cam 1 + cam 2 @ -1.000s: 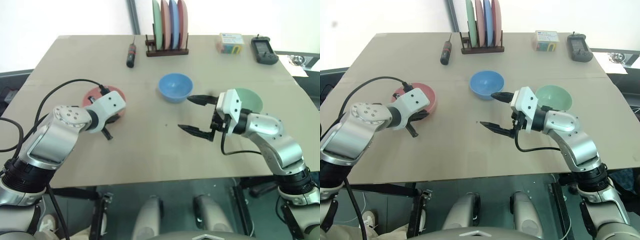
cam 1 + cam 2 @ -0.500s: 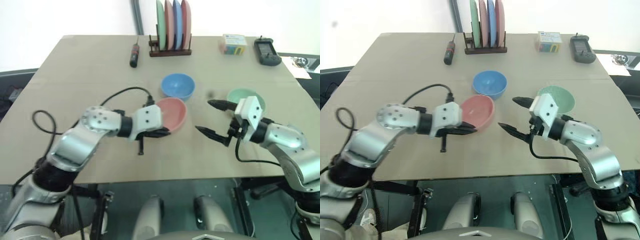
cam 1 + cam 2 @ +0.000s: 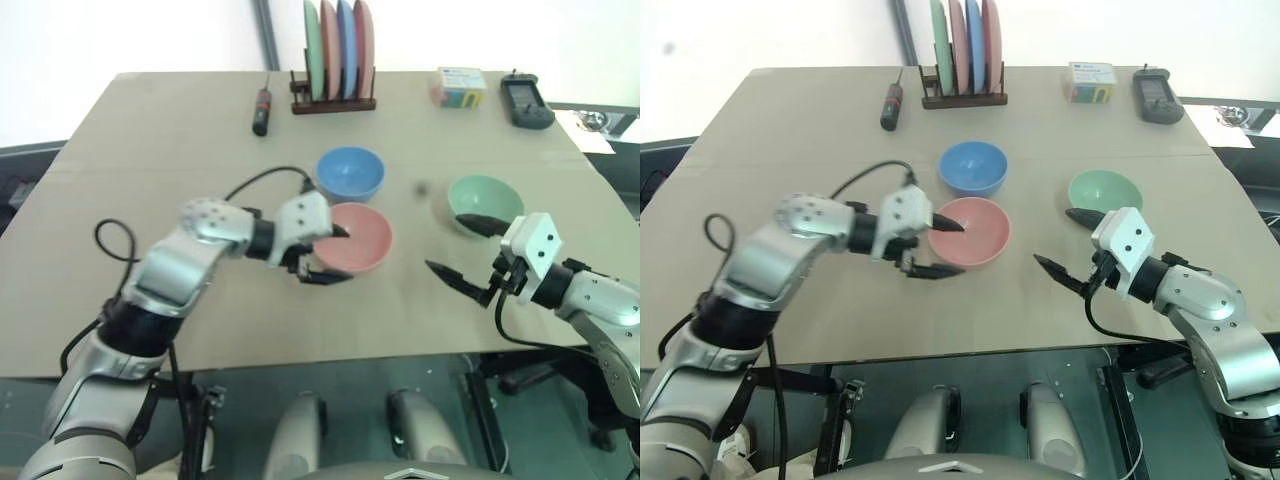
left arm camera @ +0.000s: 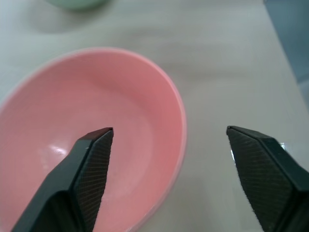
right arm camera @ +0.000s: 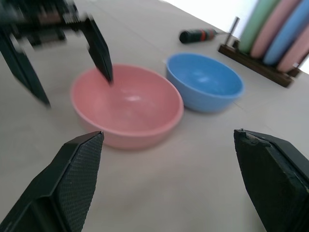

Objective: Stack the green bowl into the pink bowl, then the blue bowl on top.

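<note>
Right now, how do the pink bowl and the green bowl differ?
The salmon-pink matte plastic bowl sits mid-table beside the blue bowl; the mint-green matte plastic bowl stands apart. The left pincer straddles the pink rim; the right pincer is near the green bowl. Both are upright and empty.

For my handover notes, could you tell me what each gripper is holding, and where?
Nothing: the left gripper stands open astride the pink bowl rim; the right gripper is open.

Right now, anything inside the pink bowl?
No bowl is stacked in it yet. The pink bowl holds only one finger of the open left gripper, which straddles its near rim. That finger hides a small patch of the inner wall. The green bowl sits apart.
</note>
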